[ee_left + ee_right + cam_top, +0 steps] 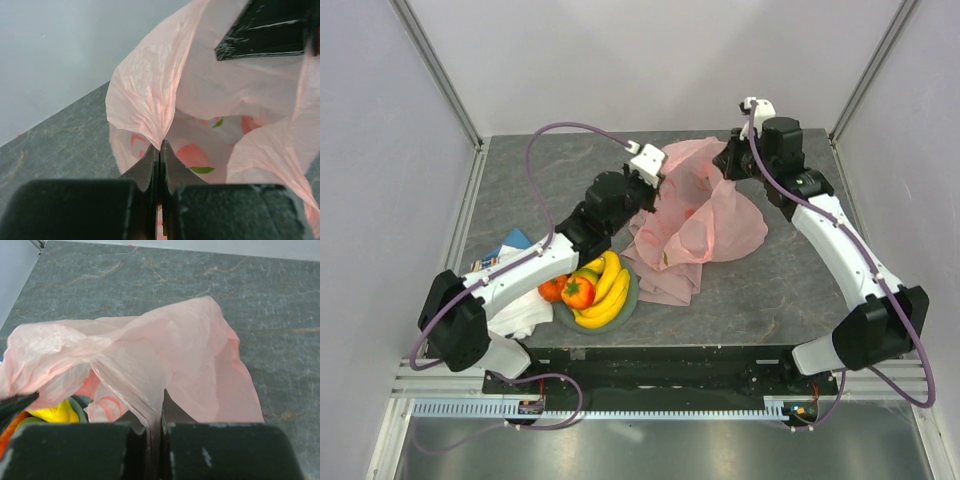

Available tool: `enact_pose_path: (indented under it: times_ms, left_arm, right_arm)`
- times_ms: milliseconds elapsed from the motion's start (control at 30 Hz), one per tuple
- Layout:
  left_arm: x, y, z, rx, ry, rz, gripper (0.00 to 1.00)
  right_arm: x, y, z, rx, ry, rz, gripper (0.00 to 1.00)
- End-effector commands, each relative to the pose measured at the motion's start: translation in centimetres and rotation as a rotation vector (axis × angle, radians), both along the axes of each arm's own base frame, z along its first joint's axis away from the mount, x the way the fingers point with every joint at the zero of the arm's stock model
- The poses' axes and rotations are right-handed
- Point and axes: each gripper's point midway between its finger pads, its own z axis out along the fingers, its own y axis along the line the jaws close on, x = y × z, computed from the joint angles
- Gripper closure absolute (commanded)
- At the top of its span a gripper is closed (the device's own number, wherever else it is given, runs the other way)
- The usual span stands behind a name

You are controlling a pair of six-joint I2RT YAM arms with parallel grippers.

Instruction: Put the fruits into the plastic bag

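The plastic bag (705, 215) is pale pink and crumpled, lying in the middle of the table with its mouth held up between my two grippers. My left gripper (654, 181) is shut on the bag's left rim (150, 95), the film pinched between its tips (160, 146). On the far right rim, my right gripper (730, 160) is shut on a bunched fold (150, 390). The fruits sit on a grey-green plate (633, 297) near the front left: bananas (608, 290), a red fruit (577, 291), a tangerine (552, 290). My left arm crosses above them.
A white cloth (520, 315) and a blue item (512, 243) lie left of the plate. The bag's own print of red and green shapes (192, 155) shows through its mouth. Pale walls and metal posts (440, 75) enclose the table.
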Motion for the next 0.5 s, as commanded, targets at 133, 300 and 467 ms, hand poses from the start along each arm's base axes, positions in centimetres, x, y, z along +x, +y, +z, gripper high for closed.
enact_pose_path:
  times_ms: [133,300,467]
  left_arm:
    - [2.0,5.9,6.2,-0.217,0.029,0.038,0.98]
    - [0.9,10.1,6.7,-0.184,0.045,0.133,0.99]
    - [-1.1,15.5,6.5,-0.145,0.075,0.257,0.99]
  right_arm:
    - [5.4,8.0,5.7,-0.076,-0.224,0.135,0.98]
    - [8.5,16.0,5.1,-0.126,-0.284,0.192,0.96]
    - [8.8,23.9,3.7,-0.158,-0.355,0.271,0.92]
